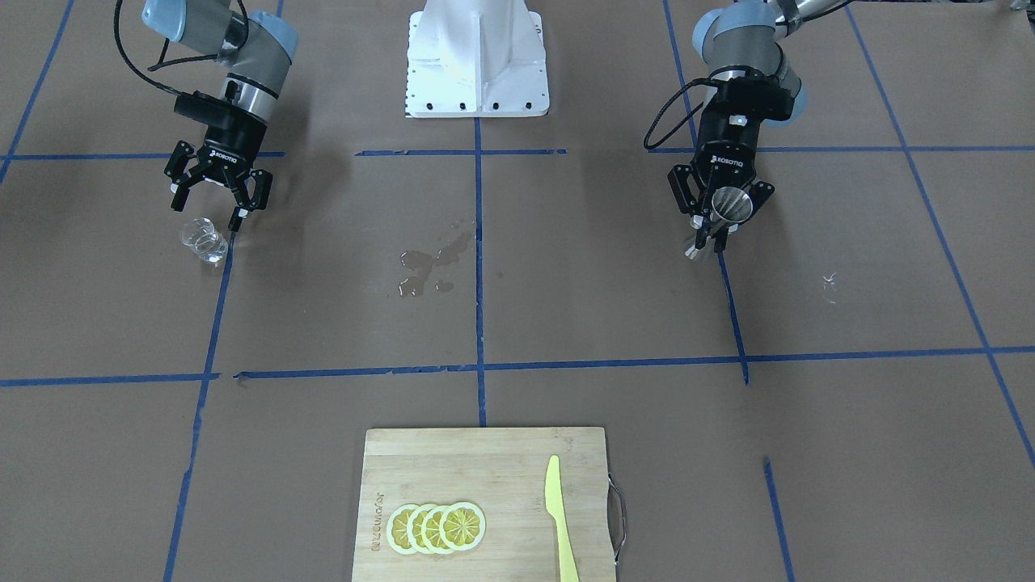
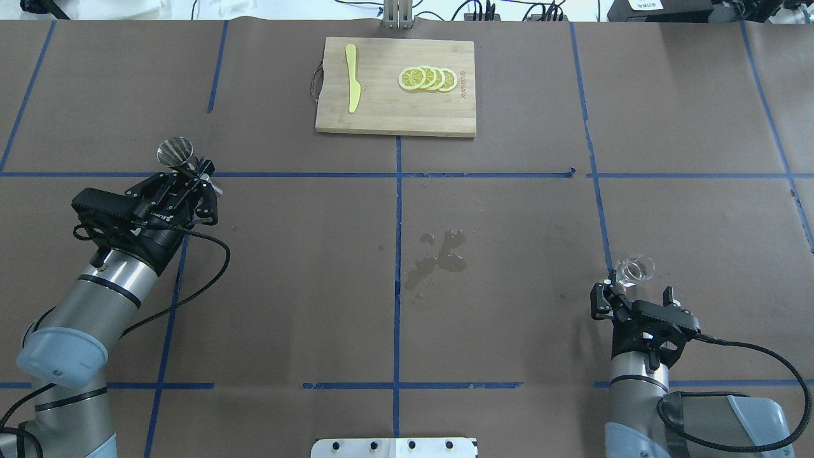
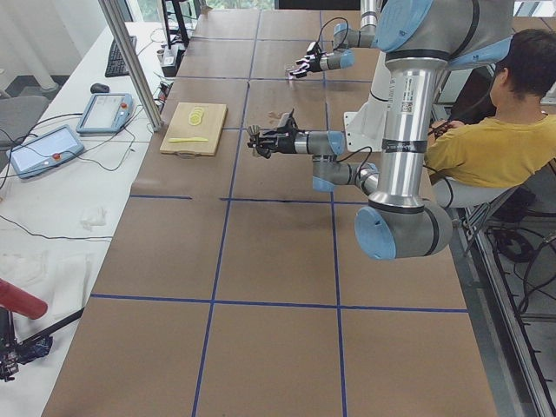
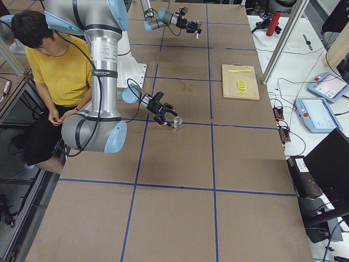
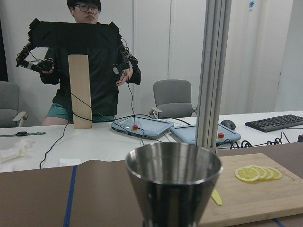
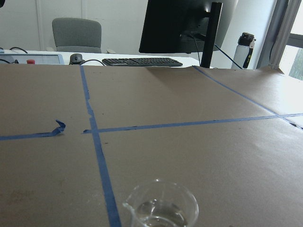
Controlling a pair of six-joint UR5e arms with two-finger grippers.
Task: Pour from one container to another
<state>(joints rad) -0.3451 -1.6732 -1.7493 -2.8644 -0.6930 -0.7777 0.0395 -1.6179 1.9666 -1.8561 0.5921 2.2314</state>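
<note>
Seemingly early: left gripper (image 1: 722, 214) clamped on jigger (image 1: 732, 205); right gripper (image 1: 212, 199) jaws apart, just behind glass cup (image 1: 202, 240), not gripping. Cup stands on table (image 1: 566, 307); pour itself left; puddle (image 1: 428, 267) mid-table.

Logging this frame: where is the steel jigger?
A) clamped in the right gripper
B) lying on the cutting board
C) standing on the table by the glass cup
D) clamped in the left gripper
D: the jigger sits between the fingers of the left gripper, while the right gripper is open and empty next to the glass cup.
</note>
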